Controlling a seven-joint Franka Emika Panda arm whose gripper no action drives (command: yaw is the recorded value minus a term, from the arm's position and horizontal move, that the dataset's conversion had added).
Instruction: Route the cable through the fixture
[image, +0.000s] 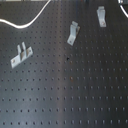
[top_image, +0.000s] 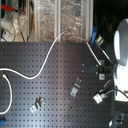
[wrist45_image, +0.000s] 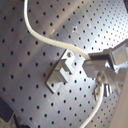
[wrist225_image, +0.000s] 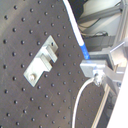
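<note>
The white cable (top_image: 44, 65) curves over the black perforated board from the second exterior view's left, up to the back edge and down to my gripper (top_image: 102, 68). A loop of it also shows in the first exterior view (image: 26, 23). In the second wrist view the cable (wrist225_image: 75, 22) ends in a blue section held at the fingertips (wrist225_image: 92, 65). It also shows in the first wrist view (wrist45_image: 45, 39). The gripper is shut on it, just above the board. A small metal bracket fixture (wrist45_image: 62, 73) (wrist225_image: 42, 60) sits close beside the gripper.
Three metal brackets stand on the board in the first exterior view: left (image: 20, 54), middle (image: 73, 32), right (image: 101, 16). Two show in the second exterior view (top_image: 76, 88) (top_image: 37, 105). The white robot arm (top_image: 120, 47) fills the second exterior view's right. Clutter lies behind the board.
</note>
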